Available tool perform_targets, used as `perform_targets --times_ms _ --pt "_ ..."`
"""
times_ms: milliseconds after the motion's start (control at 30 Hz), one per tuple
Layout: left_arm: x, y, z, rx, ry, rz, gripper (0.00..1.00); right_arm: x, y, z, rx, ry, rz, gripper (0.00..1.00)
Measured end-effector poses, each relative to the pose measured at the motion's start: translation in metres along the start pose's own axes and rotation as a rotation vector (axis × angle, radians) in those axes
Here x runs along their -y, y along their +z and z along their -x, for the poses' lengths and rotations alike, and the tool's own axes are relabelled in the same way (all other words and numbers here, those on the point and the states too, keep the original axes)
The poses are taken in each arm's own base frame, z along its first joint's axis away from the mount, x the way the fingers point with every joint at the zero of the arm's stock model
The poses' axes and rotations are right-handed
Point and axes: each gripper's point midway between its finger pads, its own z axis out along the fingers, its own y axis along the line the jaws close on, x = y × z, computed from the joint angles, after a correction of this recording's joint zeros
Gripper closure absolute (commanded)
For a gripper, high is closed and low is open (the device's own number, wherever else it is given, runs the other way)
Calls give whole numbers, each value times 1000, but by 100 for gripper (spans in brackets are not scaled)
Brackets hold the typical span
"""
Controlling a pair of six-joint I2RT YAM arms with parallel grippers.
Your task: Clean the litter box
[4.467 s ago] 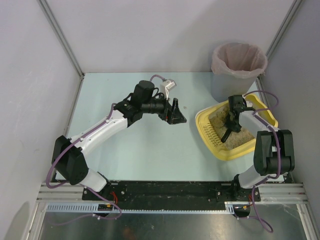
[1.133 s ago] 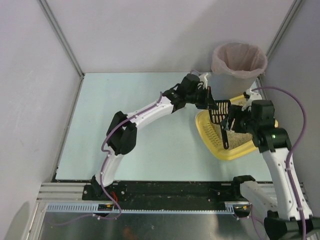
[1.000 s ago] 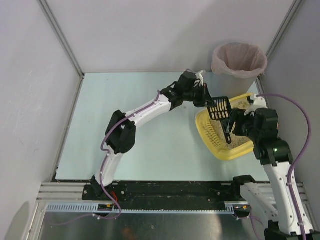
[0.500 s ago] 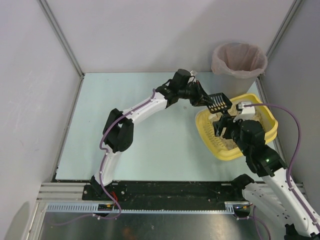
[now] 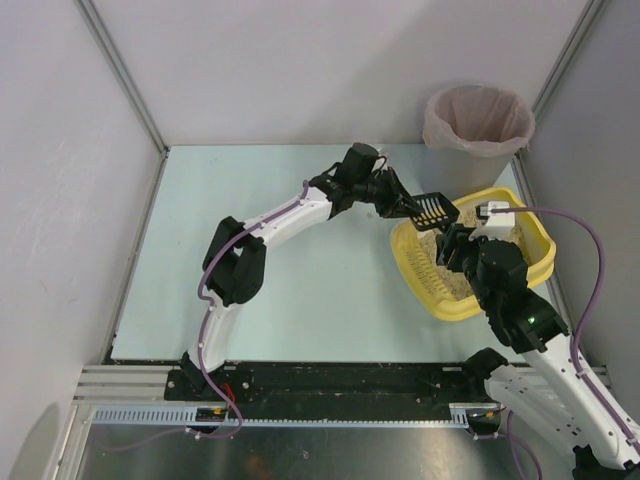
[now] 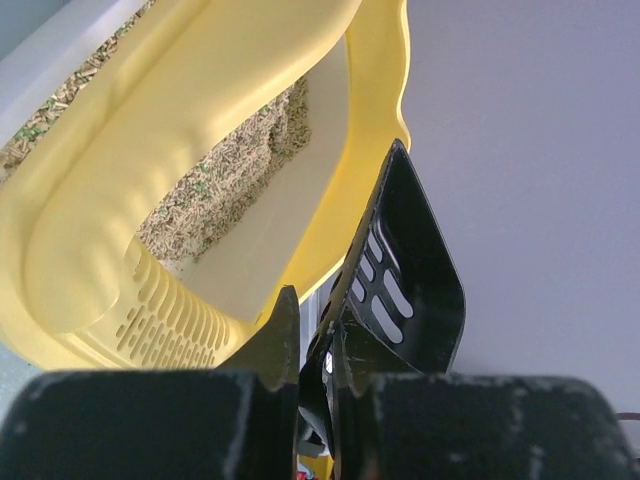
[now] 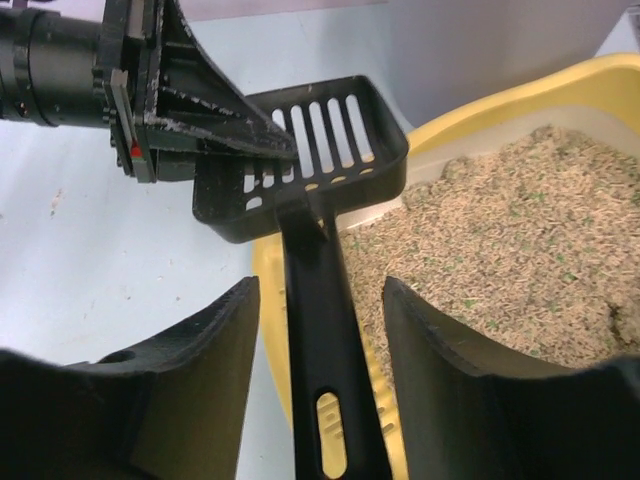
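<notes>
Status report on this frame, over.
Left gripper shut on scoop rim. Right gripper open astride scoop handle. Litter box holds litter. Nothing in the way.

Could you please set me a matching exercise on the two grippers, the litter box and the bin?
Things:
1 left gripper
2 right gripper
3 shallow yellow plastic litter box
4 grey round bin with pink bag liner

States:
A at the far right corner of the table
B open, astride the handle of the black slotted plastic scoop
C holds beige granular litter
D shut on the scoop's head

Pairs: 1-D, 2-B, 3-C, 4-A
</notes>
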Motion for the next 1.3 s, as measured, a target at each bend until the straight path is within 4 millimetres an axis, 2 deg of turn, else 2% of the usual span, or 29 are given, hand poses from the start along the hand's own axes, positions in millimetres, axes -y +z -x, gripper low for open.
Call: perform_targets --times_ms 67,133,167,200,233,300,433,500,533,600,633,733,867,1033,1167,1300 --pt "3 -2 0 4 4 -4 100 -3 1 -2 -9 -8 13 50" --pt "4 -4 3 11 4 -6 100 -6 4 -5 -24 -14 24 62" --pt "4 -6 5 15 4 -7 100 -6 5 -6 -28 -19 28 70" --pt "4 -7 6 18 3 -7 100 -7 6 -7 -34 -24 30 87" --pt "4 -8 8 22 5 -7 100 -7 6 -8 -35 -31 31 92" --pt "2 -11 9 24 10 -6 100 -11 6 -7 -33 -26 52 100" --pt "5 -14 8 24 21 -11 98 -13 4 -6 -25 -27 65 100" --pt "7 -15 7 24 32 -16 84 -13 2 -4 -18 -25 70 100" --pt "8 -16 6 24 35 -18 66 -13 1 -4 -16 -25 72 100" --pt "9 -16 6 22 51 -22 44 -13 -1 -3 -13 -23 73 100" --pt "9 -16 4 15 61 -24 28 -11 -1 -2 -9 -22 68 100" --pt "8 -16 -2 -11 95 -30 1 -4 -2 -5 -15 -27 35 100" --pt "7 -16 -5 -27 157 -38 0 11 -7 -11 -63 -42 -41 100" --pt "7 -21 -3 -16 272 -42 0 32 -18 3 -91 -14 -139 100" --pt "17 -37 2 27 389 -54 2 50 -27 7 -124 21 -213 100" --pt "27 -63 -5 59 528 -66 3 60 -29 8 -177 47 -263 100"
